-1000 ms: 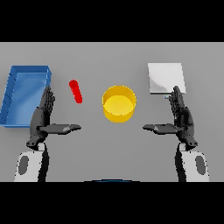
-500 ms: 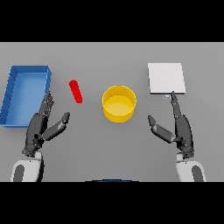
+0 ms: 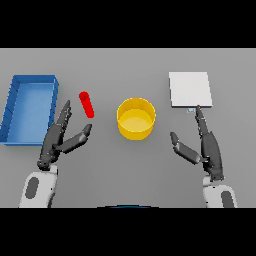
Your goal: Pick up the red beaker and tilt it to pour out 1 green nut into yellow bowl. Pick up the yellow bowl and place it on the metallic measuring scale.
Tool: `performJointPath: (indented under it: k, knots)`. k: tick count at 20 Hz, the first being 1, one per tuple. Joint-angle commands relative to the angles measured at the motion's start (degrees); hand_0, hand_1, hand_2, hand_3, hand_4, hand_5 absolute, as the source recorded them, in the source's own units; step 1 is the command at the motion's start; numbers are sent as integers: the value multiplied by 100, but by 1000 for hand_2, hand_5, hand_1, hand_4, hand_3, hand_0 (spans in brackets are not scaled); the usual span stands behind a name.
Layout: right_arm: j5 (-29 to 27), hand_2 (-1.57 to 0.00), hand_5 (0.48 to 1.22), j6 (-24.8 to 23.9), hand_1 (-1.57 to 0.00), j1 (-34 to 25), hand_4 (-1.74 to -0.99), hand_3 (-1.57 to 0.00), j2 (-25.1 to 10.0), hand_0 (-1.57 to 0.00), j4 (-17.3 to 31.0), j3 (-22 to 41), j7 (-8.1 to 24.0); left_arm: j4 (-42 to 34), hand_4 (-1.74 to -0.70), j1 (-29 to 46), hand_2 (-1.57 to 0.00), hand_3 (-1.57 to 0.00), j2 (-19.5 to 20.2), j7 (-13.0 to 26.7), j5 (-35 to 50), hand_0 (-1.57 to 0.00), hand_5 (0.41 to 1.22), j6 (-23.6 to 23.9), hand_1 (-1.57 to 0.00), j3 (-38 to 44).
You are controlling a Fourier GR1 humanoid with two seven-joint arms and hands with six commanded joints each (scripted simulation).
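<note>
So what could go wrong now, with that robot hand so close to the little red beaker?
The small red beaker looks to be standing upright on the grey table, so the open left robot hand might knock it away rather than grasp it. The round yellow bowl sits close beside it and could get bumped. The right robot hand points at the flat metallic measuring scale and might nudge it.
</note>
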Motion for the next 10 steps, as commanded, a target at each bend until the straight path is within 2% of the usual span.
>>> performJointPath:
  k: [1,3,5,6,10]
  knots:
    - [0,1,627,18,1,12,-1246,1,-3,1,-7,15,-37,240,-1219,-132,1,1,-27,-112,-58,1,622,35,1,9]
    - [-25,1,633,55,1,53,-1260,1,37,1,-79,65,-111,635,-1227,-421,1,1,-4,-220,-136,1,629,115,1,96]
    - [-143,1,632,91,1,-28,-1273,1,38,1,-45,-3,-13,1102,-1240,-735,1,1,-17,-322,-173,1,641,143,1,162]
    - [-148,1,634,91,1,2,-1280,1,31,1,-17,-12,-94,1307,-1248,-876,1,1,-20,-359,-162,1,650,146,1,212]
    - [-62,1,635,77,1,-36,-1268,1,-4,1,31,9,-154,1922,-1271,-1429,1,1,-31,-516,-131,1,677,216,1,391]
